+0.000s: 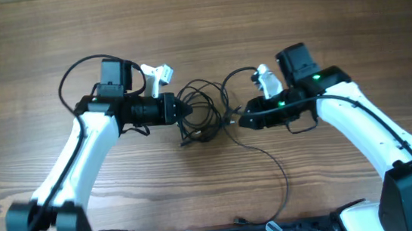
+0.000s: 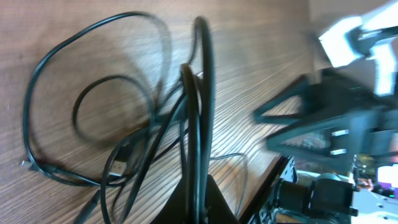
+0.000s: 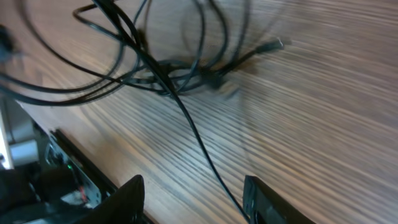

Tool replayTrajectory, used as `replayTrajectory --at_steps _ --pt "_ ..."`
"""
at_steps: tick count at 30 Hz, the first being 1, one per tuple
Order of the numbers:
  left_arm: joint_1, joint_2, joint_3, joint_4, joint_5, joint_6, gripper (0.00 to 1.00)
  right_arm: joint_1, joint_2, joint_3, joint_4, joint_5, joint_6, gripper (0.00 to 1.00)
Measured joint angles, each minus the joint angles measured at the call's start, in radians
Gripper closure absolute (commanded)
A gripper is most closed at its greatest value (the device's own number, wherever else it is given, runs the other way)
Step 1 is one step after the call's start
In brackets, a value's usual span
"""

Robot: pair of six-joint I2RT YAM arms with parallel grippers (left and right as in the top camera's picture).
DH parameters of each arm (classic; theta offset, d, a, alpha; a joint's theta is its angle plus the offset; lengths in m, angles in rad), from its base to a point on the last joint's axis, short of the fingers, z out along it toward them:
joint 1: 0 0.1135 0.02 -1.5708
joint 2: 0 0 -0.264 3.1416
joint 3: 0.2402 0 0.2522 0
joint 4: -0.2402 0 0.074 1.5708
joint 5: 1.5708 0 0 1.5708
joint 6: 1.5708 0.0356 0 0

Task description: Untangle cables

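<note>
Above the table (image 1: 197,25), left gripper (image 1: 188,111) seemingly pinches the cables (image 2: 203,93); right gripper (image 3: 194,198) gapes.

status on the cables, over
Left pincer shut on cables. Right pincer open, one cord loose between its jaws. Cables tangled, nothing blocking.

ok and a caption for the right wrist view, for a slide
Right gripper open over the wooden table, one strand of the tangled cables running back between its fingers.
</note>
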Motion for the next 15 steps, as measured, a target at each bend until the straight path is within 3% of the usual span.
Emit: replayTrajectory --at_steps 8,15 --pt "0.000 -0.164 0.000 -0.002 0.020 0.000 0.96 0.079 0.001 0.000 0.055 -0.023 -0.014 0.46" --pt "0.000 -0.221 0.000 0.004 0.153 0.000 0.96 0.082 0.001 0.000 0.082 -0.023 -0.014 0.47"
